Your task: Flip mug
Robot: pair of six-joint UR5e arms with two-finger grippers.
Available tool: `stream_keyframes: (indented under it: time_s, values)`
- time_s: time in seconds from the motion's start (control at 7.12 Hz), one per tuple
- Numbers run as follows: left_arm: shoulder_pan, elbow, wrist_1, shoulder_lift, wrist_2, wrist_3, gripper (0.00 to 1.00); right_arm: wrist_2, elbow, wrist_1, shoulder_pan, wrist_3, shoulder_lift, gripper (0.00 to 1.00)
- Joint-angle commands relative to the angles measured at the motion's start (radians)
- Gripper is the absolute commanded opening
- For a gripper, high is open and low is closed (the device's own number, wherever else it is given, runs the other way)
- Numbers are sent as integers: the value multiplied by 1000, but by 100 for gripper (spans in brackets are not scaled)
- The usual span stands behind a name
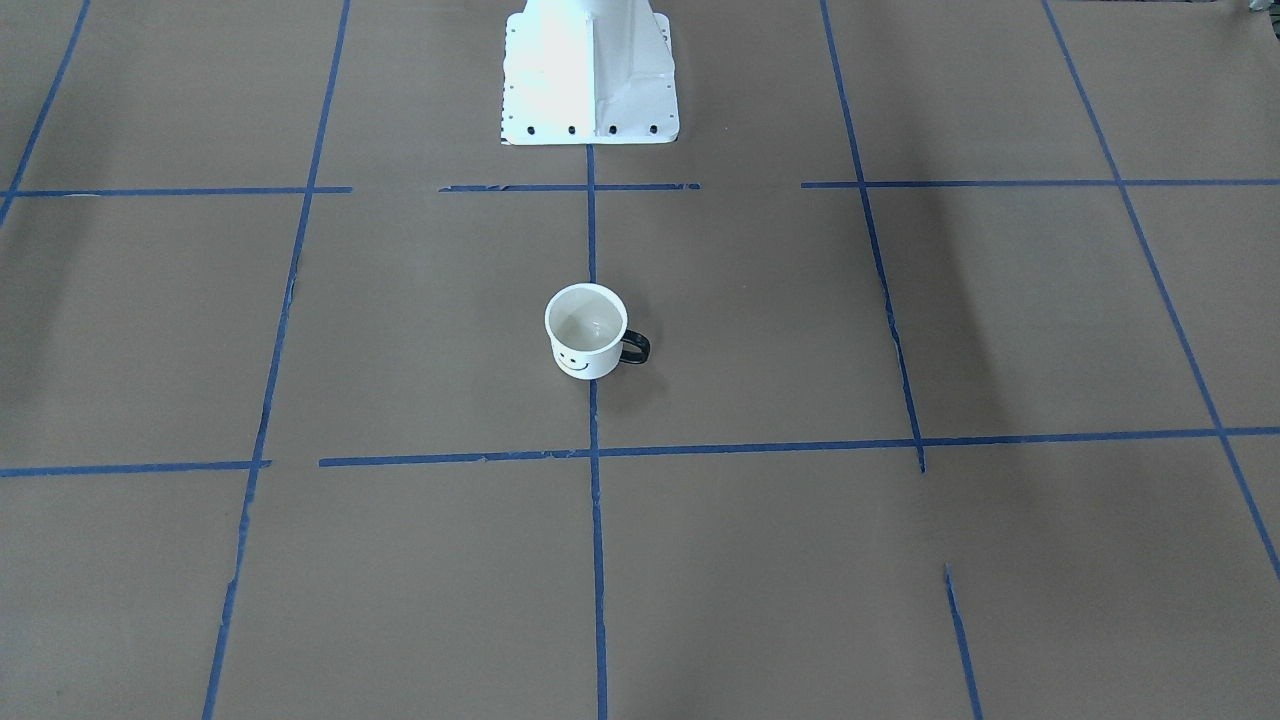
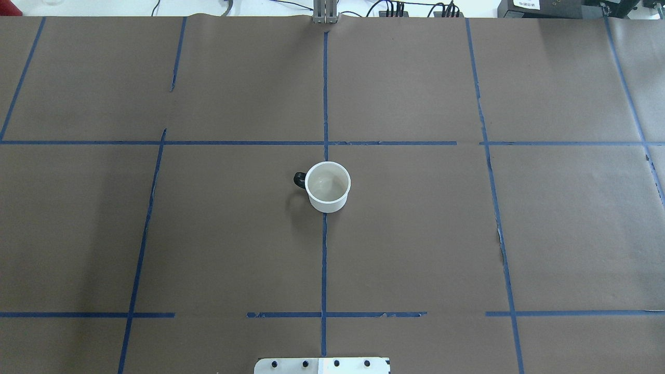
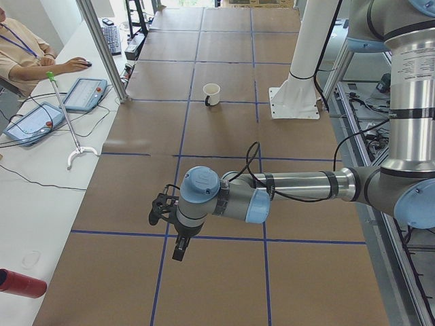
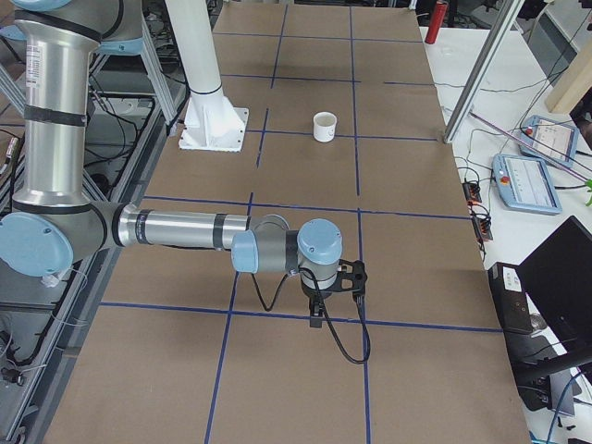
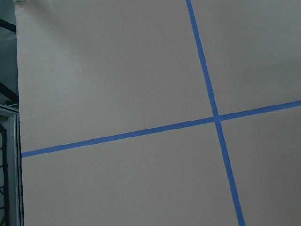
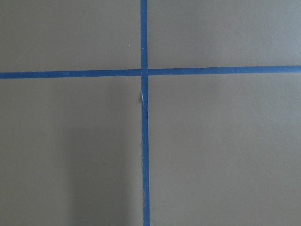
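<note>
The small white mug (image 1: 586, 331) stands upright with its mouth up at the middle of the brown-papered table. A black smiley face shows on its side, and its dark loop handle (image 1: 636, 347) points toward the robot's left. The mug also shows in the overhead view (image 2: 327, 187) and, small, in both side views (image 3: 212, 94) (image 4: 325, 126). My left gripper (image 3: 178, 250) hangs over the table's left end, far from the mug. My right gripper (image 4: 315, 317) hangs over the right end, also far from it. They show only in the side views, so I cannot tell whether they are open or shut.
The robot's white base (image 1: 590, 75) stands behind the mug. Blue tape lines (image 2: 324, 259) divide the paper into squares. A side bench with tablets (image 3: 85, 94), an operator (image 3: 27, 51) and a red cylinder (image 3: 20, 284) runs along the table's edge opposite the base.
</note>
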Motion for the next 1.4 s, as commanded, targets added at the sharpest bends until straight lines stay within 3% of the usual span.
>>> stream_keyframes:
  time_s: [0.0,0.28,0.56,0.7,0.84,1.26]
  values:
    - [2,8,3,-4,-2,0,100,0,0,0,0,0,0,100]
    - [8,39,17,-23,-49,-116,100,0,0,0,0,0,0,100]
    - [47,-3,225,-78,-81,-101,100,0,0,0,0,1,0,100]
    - [57,-53,236,-72,-75,-57,100,0,0,0,0,0,0,100]
    - [57,-48,235,-70,-55,28,100,0,0,0,0,0,0,100]
    - [58,-44,230,-69,-67,41,100,0,0,0,0,0,0,100]
